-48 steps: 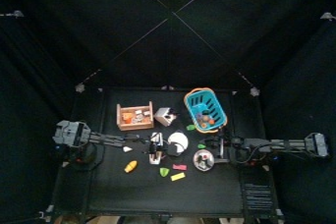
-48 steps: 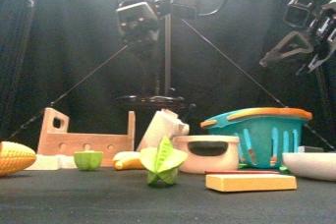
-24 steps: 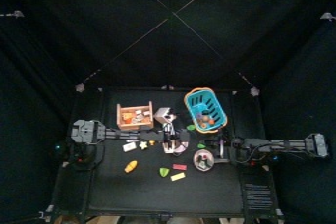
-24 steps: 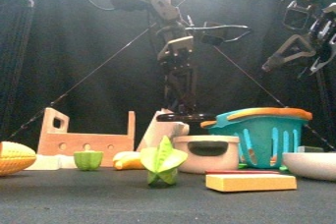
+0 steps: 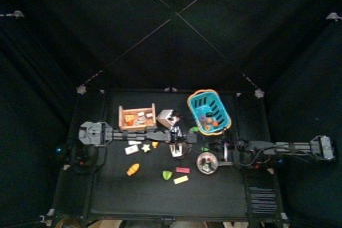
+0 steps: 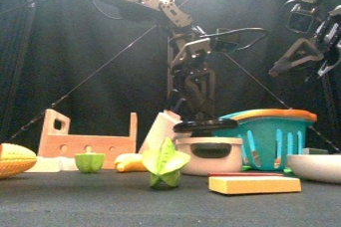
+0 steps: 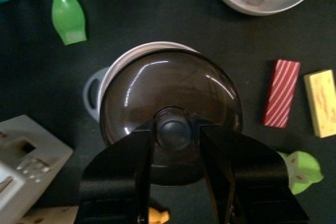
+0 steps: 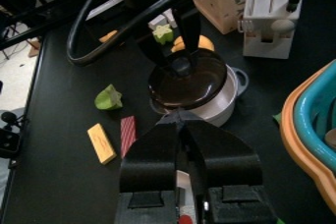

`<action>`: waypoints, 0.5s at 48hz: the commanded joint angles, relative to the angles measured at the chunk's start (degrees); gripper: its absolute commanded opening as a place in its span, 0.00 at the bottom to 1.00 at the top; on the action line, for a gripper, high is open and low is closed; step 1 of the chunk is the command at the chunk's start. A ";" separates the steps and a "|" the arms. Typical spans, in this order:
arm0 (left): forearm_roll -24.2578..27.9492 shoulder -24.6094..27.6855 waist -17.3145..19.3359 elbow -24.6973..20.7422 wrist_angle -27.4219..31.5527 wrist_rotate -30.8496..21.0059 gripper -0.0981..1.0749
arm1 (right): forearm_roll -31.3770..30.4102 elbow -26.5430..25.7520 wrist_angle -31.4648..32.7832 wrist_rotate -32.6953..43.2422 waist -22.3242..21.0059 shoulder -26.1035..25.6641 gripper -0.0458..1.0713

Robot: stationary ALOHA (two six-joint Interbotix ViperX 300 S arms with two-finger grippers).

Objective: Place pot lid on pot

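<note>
The left gripper (image 7: 172,140) hangs over the pot (image 7: 112,76), its 2 jaws closed on the knob of the lid (image 7: 178,95). In the left wrist view the lid is a dark, glossy dome that covers nearly all of the pot's mouth, with only a pale crescent of rim showing on 1 side. The front view shows the lid (image 6: 200,124) just above the rim of the pot (image 6: 213,155), beside the blue basket (image 6: 261,131); it does not rest there yet.

The step in hand looks like the final seating. The next move likely calls for centering and lowering the lid, then letting go and lifting straight up.

The right gripper (image 8: 182,140) hovers nearby, its jaws nearly together and empty.
</note>
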 commanded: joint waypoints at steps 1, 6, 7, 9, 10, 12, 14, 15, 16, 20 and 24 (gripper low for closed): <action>-0.79 -0.70 0.26 -1.93 -1.41 0.09 0.56 | 0.18 -0.44 0.00 0.00 -0.09 0.35 0.05; -0.35 -0.26 0.26 -1.93 -1.58 0.00 0.56 | 0.18 -0.44 0.00 -0.09 -0.09 0.35 0.05; -0.18 -0.26 0.26 -1.93 -1.58 0.00 0.56 | 0.18 -0.44 0.00 0.00 -0.09 0.35 0.05; -0.09 -0.18 0.26 -1.93 -1.58 0.00 0.56 | 0.18 -0.44 0.00 0.00 -0.09 0.35 0.05; -0.09 -0.18 0.26 -1.93 -1.58 0.00 0.56 | 0.09 -0.44 0.00 0.00 -0.09 0.44 0.05; 0.00 -0.18 0.35 -1.93 -1.58 0.00 0.56 | 0.18 -0.44 0.00 -0.09 -0.09 0.35 0.05; 0.18 -0.09 0.53 -1.93 -1.58 0.00 0.56 | 0.18 -0.44 0.00 0.00 -0.09 0.35 0.05; 0.35 -0.18 0.53 -1.93 -1.58 0.00 0.56 | 0.18 -0.44 0.00 0.00 -0.09 0.35 0.05; 0.35 -0.18 0.62 -1.93 -1.58 0.00 0.56 | 0.18 -0.44 0.00 -0.09 -0.09 0.35 0.05; 0.44 -0.18 0.97 -1.93 -1.58 0.00 0.56 | 0.18 -0.44 0.00 -0.09 -0.09 0.35 0.05; 0.44 -0.09 1.23 -1.93 -1.49 0.00 0.56 | 0.18 -0.44 0.09 0.00 -0.09 0.35 0.05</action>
